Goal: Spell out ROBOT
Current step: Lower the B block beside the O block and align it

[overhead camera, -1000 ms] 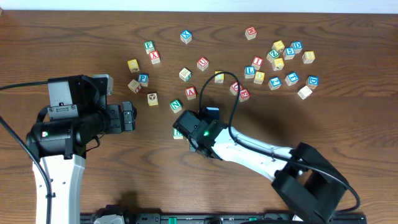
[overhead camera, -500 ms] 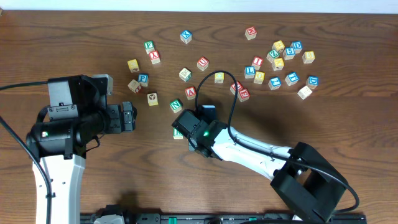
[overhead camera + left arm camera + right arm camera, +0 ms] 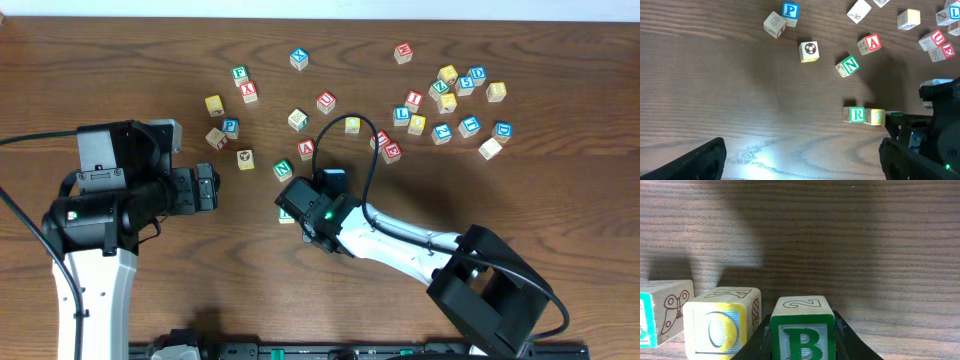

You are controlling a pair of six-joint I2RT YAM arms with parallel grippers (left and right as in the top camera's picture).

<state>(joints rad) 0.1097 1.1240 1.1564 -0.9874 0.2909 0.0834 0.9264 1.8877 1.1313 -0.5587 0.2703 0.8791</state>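
- The right hand (image 3: 802,347) grips the B cube (image 3: 802,330) between its fingers.
- The yellow O cube (image 3: 720,325) touches the R cube (image 3: 856,114); the B cube is just beside the O, on the side away from the R cube.
- The left hand (image 3: 205,188) is spread wide, empty, well apart from the R cube on the bench (image 3: 740,75).

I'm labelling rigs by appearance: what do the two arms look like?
The left arm and right arm both have white links and boxy black joint housings. A green light glows on the right wrist; a thin black cable loops from it.
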